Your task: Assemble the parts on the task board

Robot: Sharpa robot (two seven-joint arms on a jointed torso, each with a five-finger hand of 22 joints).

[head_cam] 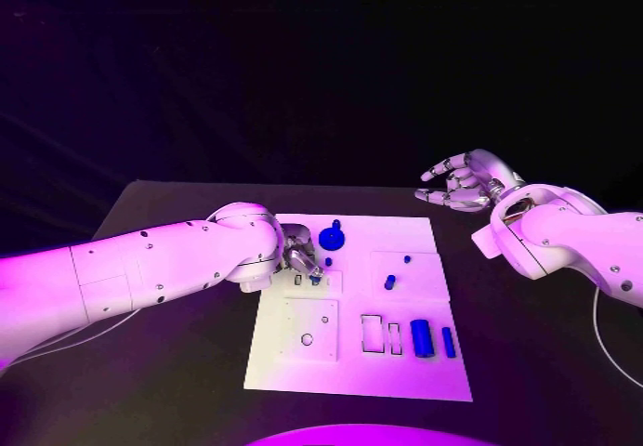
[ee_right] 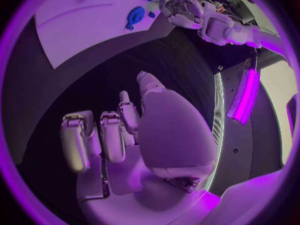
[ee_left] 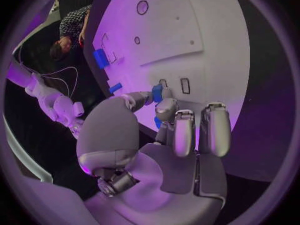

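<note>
No brand, label or writing can be read on anything here.

Your task board (head_cam: 402, 372) lies at table centre. On it: a round blue part (head_cam: 331, 239) near its 11 o'clock corner, a small blue peg (head_cam: 390, 282) about mid-board, a blue cylinder (head_cam: 421, 337) and a thinner blue bar (head_cam: 449, 342) side by side toward 4 o'clock, next to two empty rectangular slots.

Your left hand (head_cam: 303, 257) sits over the board's 10 o'clock area, just below the round part. The head view shows its fingertips past the forearm. The left wrist view shows them closer: the thumb and a finger (ee_left: 164, 105) pinch a small blue part (ee_left: 157, 92) above the board surface, beside two little rectangular slots.

Your right hand (head_cam: 463, 181) hangs off the board at 1 o'clock, fingers loosely curled and apart, holding nothing; its wrist view confirms an empty palm (ee_right: 162, 130) above bare black table (ee_right: 94, 80).
</note>
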